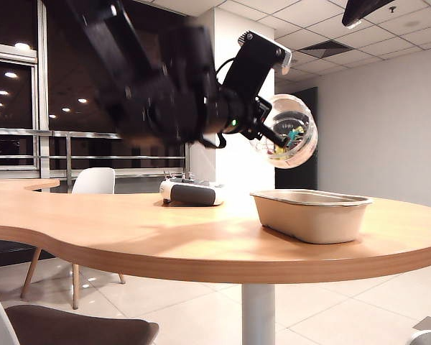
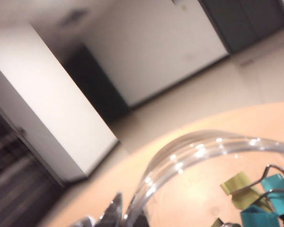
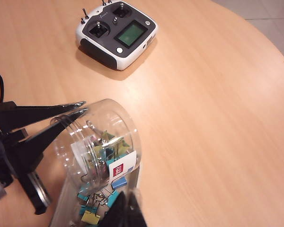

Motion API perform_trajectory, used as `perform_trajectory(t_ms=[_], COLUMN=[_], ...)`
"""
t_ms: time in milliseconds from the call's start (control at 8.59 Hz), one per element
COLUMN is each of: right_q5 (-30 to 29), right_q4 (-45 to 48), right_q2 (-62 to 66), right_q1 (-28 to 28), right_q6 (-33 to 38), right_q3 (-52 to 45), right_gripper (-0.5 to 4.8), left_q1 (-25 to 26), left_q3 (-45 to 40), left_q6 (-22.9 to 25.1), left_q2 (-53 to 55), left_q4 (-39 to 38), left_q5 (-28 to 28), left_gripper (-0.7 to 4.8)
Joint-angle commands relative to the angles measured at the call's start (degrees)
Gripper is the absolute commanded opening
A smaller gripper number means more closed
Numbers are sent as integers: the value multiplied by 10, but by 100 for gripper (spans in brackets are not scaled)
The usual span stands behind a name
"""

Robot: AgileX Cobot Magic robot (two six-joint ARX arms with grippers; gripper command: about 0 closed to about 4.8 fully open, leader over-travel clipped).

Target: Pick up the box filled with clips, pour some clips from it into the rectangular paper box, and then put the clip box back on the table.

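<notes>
The box filled with clips [image 1: 293, 131] is a clear round jar, tipped on its side in the air above the rectangular paper box [image 1: 312, 213], a beige tray on the table [image 1: 129, 230]. My left gripper [image 1: 271, 135] is shut on the jar's rim, one finger outside and one inside. The left wrist view shows the rim [image 2: 180, 156] up close, with green and teal clips [image 2: 255, 198] inside and my left gripper [image 2: 125, 215] on it. From above, the jar [image 3: 102, 151] shows its white label and coloured clips [image 3: 97, 208]. My right gripper [image 3: 130, 210] hovers over it, shut and empty.
A white and dark grey remote controller [image 1: 192, 192] lies on the table behind and left of the tray, also in the right wrist view [image 3: 117, 33]. White chairs [image 1: 93, 180] stand beyond the table's curved edge. A white pillar rises behind the controller.
</notes>
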Motion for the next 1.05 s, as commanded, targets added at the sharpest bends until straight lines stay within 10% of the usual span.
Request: perform_trajectory(t_ms=[116,582,1048], right_q5=[1,0,-1], right_q4=[14,9,10], right_q2=[-3,-3,-3], right_q1=[1,1,2], right_q6=[-1,3,3], right_q3=[2,3,3], right_gripper=[-7,-7,-7], left_q1=[9,54,148], left_q3=[7,22,58], left_q6=[-65,-309,-362], left_q2=[-53,-217,-211], left_q4=[-152,-600,-790], left_q5=[-7,-54,-27], left_gripper=[-6,-6,-6])
